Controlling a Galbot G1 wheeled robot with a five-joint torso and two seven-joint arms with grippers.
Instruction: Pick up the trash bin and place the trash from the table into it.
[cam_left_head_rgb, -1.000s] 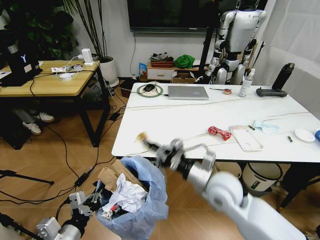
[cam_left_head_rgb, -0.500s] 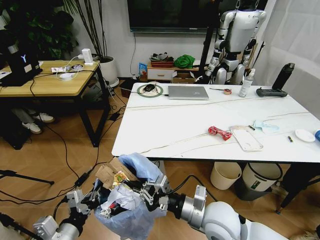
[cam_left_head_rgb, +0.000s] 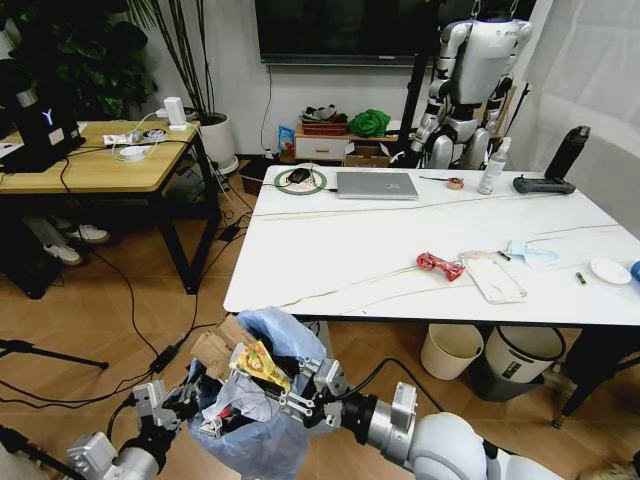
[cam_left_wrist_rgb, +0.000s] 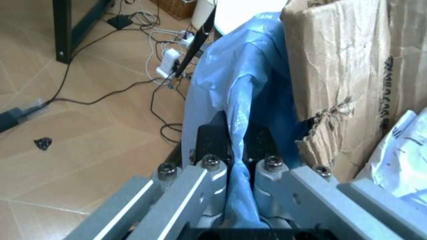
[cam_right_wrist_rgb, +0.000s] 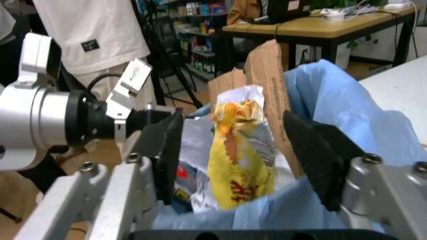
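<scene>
Two claws work: the left gripper (cam_left_wrist_rgb: 237, 165) pinches the crinkly light-blue-bagged trash bin (cam_left_head_rgb: 285, 420); the right gripper (cam_right_wrist_rgb: 243, 150) hangs wide open around a yellow wrapper (cam_right_wrist_rgb: 241, 150).

A translucent light-blue bag lines the trash bin (cam_left_head_rgb: 275, 400), near left above the tan wood floor (cam_left_head_rgb: 120, 330); brown cardboard (cam_left_head_rgb: 215, 350), white tissue (cam_left_head_rgb: 232, 412) and a yellow wrapper (cam_left_head_rgb: 262, 365) with red and black print sit in it. The silver-grey left end effector (cam_left_wrist_rgb: 230, 165) has black fingers; the right end effector (cam_right_wrist_rgb: 233, 155) is silver with black pads. The bench (cam_left_head_rgb: 330, 270), right, is white with thin dark veins and black legs, carrying a red wrapper (cam_left_head_rgb: 440, 265), a clear plastic tray (cam_left_head_rgb: 492, 277), a pale-blue mask (cam_left_head_rgb: 530, 252), a white lid (cam_left_head_rgb: 609, 270) and a silver laptop (cam_left_head_rgb: 376, 185).
</scene>
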